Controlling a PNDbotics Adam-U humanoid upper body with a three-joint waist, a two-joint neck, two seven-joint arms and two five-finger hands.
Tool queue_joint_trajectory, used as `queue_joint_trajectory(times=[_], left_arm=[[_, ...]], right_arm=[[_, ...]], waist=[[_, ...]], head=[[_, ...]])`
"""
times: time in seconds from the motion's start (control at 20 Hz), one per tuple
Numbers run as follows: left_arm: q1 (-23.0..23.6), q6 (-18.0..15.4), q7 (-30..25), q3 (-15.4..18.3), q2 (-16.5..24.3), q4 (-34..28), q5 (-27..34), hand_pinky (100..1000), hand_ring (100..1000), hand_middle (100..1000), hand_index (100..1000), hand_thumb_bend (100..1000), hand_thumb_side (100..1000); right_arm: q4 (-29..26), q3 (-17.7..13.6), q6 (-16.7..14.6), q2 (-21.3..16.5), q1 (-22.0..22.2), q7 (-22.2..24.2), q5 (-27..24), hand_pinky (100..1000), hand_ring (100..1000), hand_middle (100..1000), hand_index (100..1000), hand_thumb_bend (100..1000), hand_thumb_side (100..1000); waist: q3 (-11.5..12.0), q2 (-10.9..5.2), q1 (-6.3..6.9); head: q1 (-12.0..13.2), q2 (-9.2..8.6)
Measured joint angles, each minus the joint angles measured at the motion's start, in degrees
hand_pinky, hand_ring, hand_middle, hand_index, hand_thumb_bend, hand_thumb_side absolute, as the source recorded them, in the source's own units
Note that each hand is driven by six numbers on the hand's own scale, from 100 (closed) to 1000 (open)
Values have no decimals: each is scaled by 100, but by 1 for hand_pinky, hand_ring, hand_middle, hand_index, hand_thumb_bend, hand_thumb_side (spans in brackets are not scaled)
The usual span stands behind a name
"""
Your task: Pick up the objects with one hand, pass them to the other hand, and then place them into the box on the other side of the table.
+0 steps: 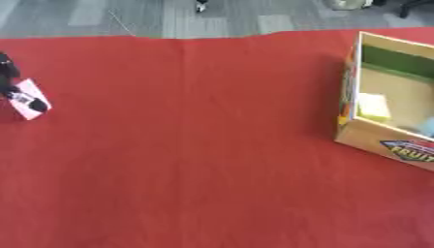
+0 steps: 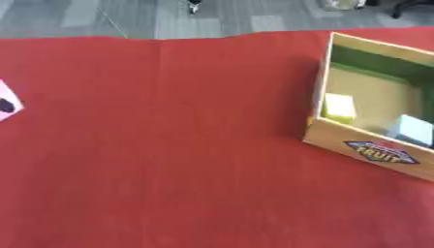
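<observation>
**Left hand on the pink card, box way over on the right**

The cardboard box (image 2: 364, 145) sits open-topped on the red tablecloth (image 1: 195, 145) – a yellow block (image 2: 339, 107) and a pale blue one (image 2: 415, 130) lie inside it. Far left of the box, the left hand (image 1: 15, 87) has its dark fingers curled on a flat pink card (image 1: 30, 100) – right hand isn't showing.

A red cloth (image 1: 186, 145) is spread flat over the whole table, with a faint straight crease running from its far edge toward the near side. Beyond that far edge, grey flooring (image 1: 76, 17) laid in paler and darker rectangular tiles is seen. A small dark and white shape (image 1: 201, 6) is cut off by the top border.
</observation>
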Motion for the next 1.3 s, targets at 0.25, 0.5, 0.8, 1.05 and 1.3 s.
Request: queue_joint_trajectory(times=[0.25,0.5,0.8,1.05,1.3], left_arm=[[60,37,3,44,37,0,23,833,856,787,814,804,243],[108,121,86,70,78,22,27,832,855,785,813,777,248],[149,206,171,124,83,50,52,829,848,775,808,734,262],[157,277,260,138,84,75,104,826,845,771,781,695,252],[188,307,318,162,84,107,152,823,843,768,754,687,225]], right_arm=[[0,0,16,56,-1,16,31,965,1000,903,1000,100,470],[0,0,25,123,-2,28,72,965,1000,903,1000,100,470],[0,0,47,186,-2,49,156,966,1000,902,1000,100,470],[0,0,51,231,-6,52,187,967,1000,903,1000,100,470],[0,0,65,246,-18,61,213,967,1000,903,1000,100,470]], waist=[[-14,6,-13],[-29,34,-37],[-42,49,-38],[-62,76,-40],[-69,103,-40]], head=[[29,0],[97,-4],[118,-7],[145,-47],[154,-58]])
